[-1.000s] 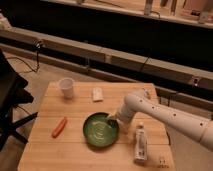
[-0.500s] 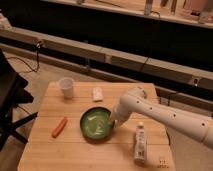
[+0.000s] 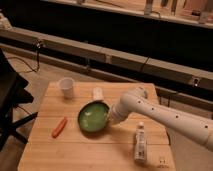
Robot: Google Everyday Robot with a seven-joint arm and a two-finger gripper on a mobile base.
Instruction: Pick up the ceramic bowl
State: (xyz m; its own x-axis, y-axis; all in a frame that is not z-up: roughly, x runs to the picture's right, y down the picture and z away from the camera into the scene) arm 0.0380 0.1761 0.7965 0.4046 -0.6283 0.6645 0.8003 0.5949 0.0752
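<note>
- Nearest me, low on the right of the counter (image 3: 75,152), a small bottle (image 3: 141,142) lies with its cap pointing away from me. It sits well clear of the bowl but close under my forearm, so I want to avoid any sweep that drops the elbow toward it.
- On the left, an orange carrot-like piece (image 3: 59,127) lies near the bowl's left side without touching it. If I drag the bowl leftward I will probably knock it.
- In the middle is the ceramic bowl (image 3: 93,117); its right edge looks higher than its left, so I judge that it is tipped up on that side and not flat on the wood.
- The tool (image 3: 112,117) is at the bowl's right rim, at the end of the white arm (image 3: 165,115) that comes in from the right. It looks clamped on that rim, though I cannot see the contact itself.
- To do this step well, I would raise straight up and slowly. A glossy rim held from one side will want to swing or slip, so I would keep the wrist steady and watch the tilt.
- Farther back, a white packet (image 3: 97,93) stands just behind the bowl and a white cup (image 3: 66,86) sits at the far left; a vertical lift keeps clear of both.
</note>
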